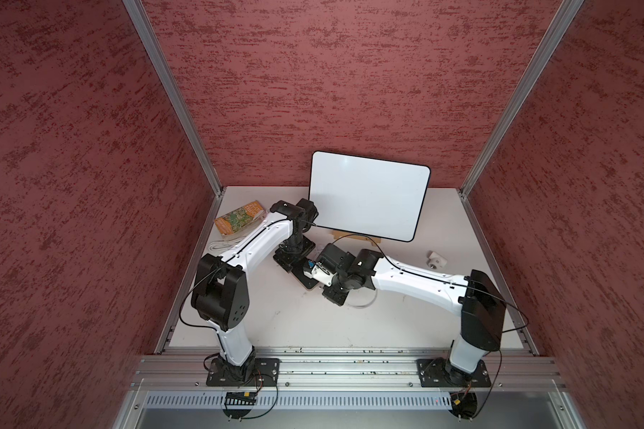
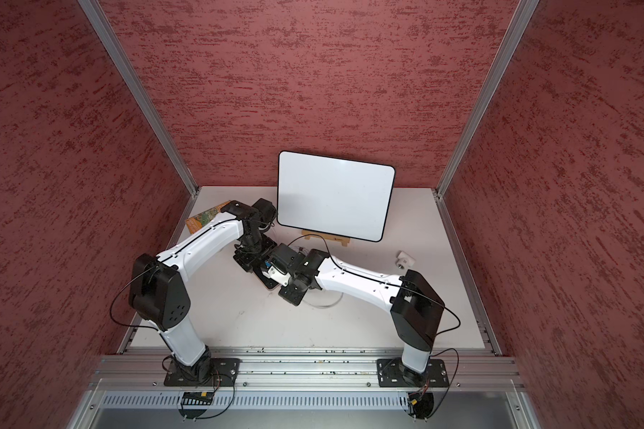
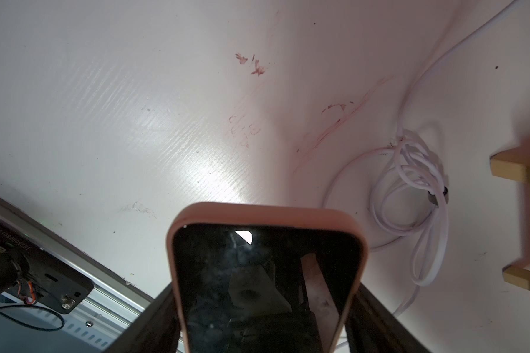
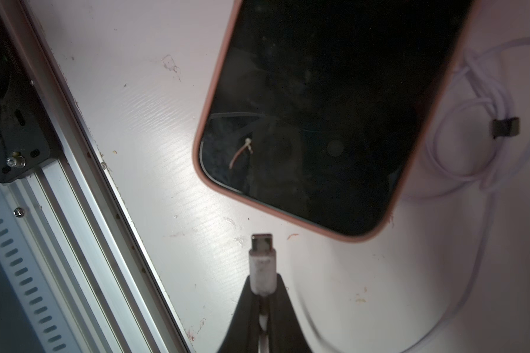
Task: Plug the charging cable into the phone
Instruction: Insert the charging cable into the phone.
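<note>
White arms [image 1: 261, 237] converge, left claw [image 3: 262, 318] clamping phone [image 4: 334, 107], right claw [image 4: 262, 295] pinching charging cable [image 4: 262, 259].

One phone [image 4: 318, 107], one charging cable [image 4: 262, 266] (coiled), one board [image 1: 369, 200].

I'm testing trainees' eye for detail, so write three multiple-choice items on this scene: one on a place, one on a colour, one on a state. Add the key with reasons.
1. The white adapter lies: A. on the table near the right arm; B. atop the whiteboard; C. on the floor.
2. The rim of the phone is: A. blue; B. pinkish tan; C. green.
3. The connector of the charging cable is: A. plugged in; B. lying loose; C. clamped in the right gripper, short of the phone.
Key: A, it rests on bare tabletop there; B, both wrist views show it; C, a gap separates tip and phone.
</note>
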